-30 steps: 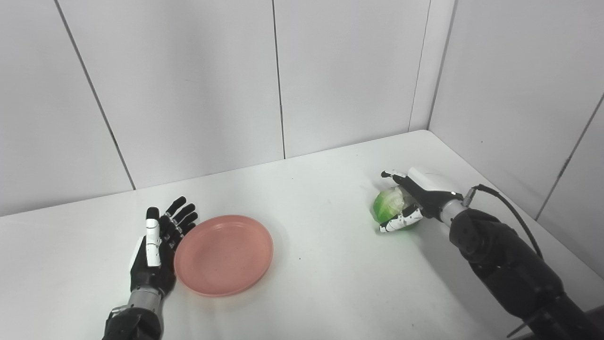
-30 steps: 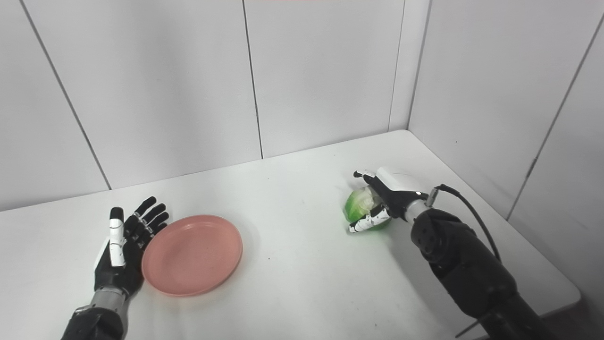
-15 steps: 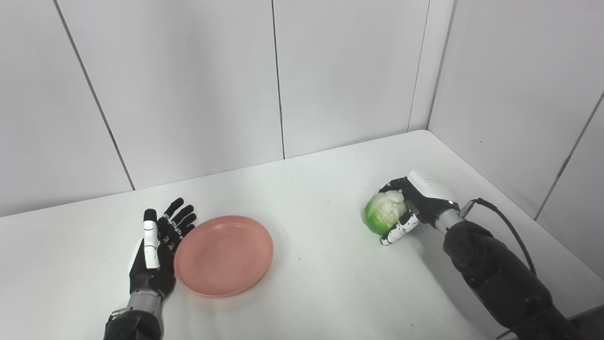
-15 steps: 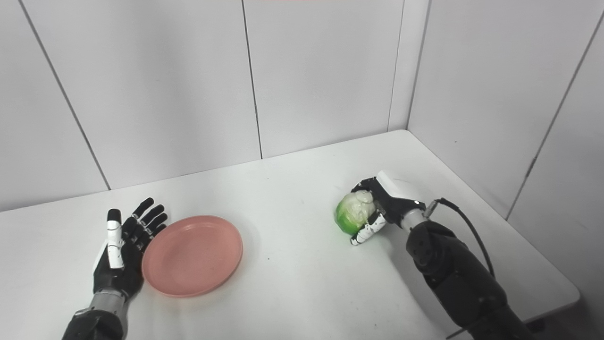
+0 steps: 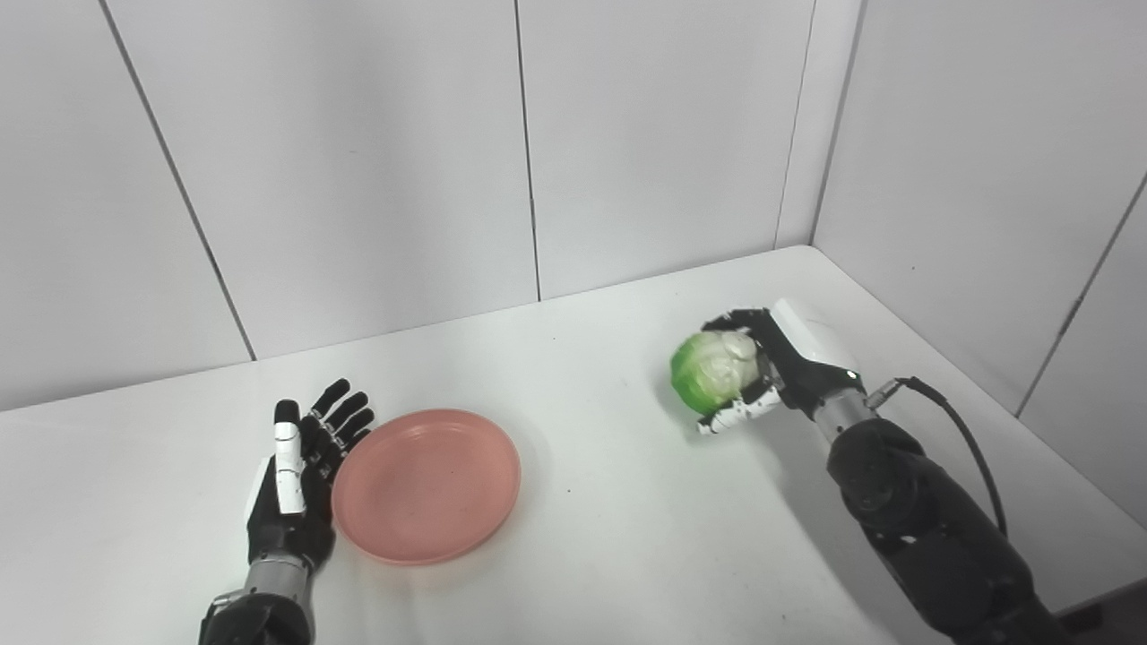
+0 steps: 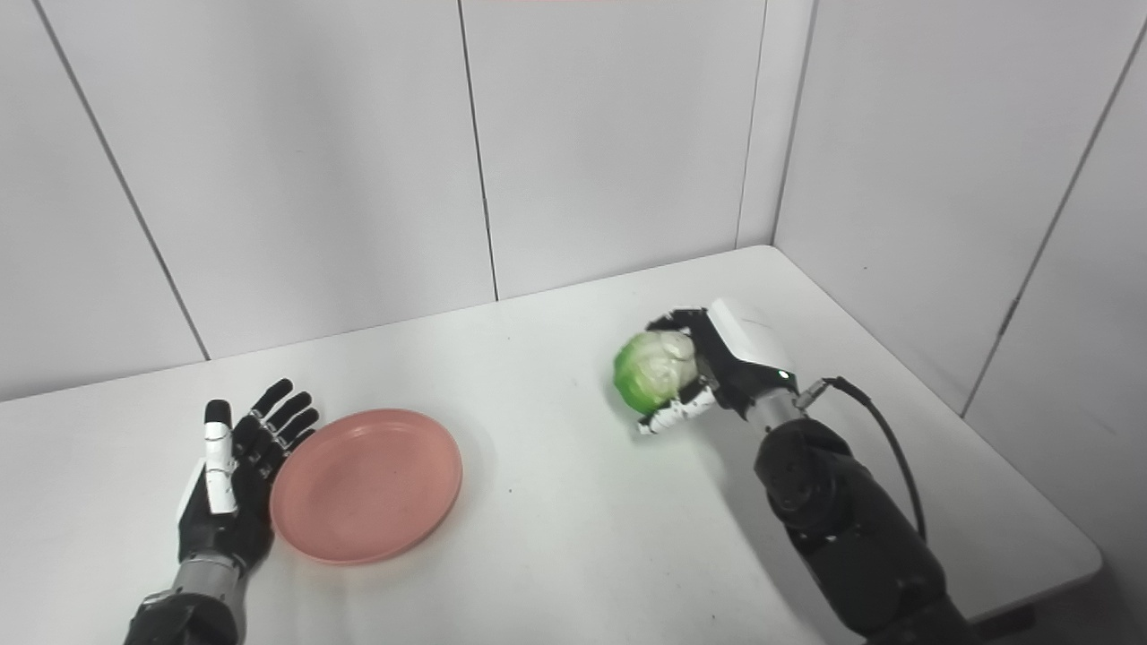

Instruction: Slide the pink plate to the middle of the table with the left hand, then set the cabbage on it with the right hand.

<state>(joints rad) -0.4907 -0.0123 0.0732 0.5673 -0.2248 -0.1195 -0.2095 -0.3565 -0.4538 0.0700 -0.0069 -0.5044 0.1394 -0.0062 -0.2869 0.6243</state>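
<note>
The pink plate (image 5: 426, 484) lies flat on the white table (image 5: 609, 537), near its middle. My left hand (image 5: 300, 475) is open, fingers spread, resting against the plate's left rim; it also shows in the right eye view (image 6: 235, 475). My right hand (image 5: 778, 369) is shut on the green cabbage (image 5: 711, 372) and holds it lifted above the table at the right. The same cabbage (image 6: 652, 370) and right hand (image 6: 724, 363) show in the right eye view.
White wall panels close the table at the back and along the right side. The table's right front corner (image 6: 1089, 560) and front edge are near my right arm. A black cable (image 5: 963, 439) loops off the right wrist.
My right hand has closed on the cabbage, lifted it off the table and carried it a little left. The left hand and plate have stayed in place.
</note>
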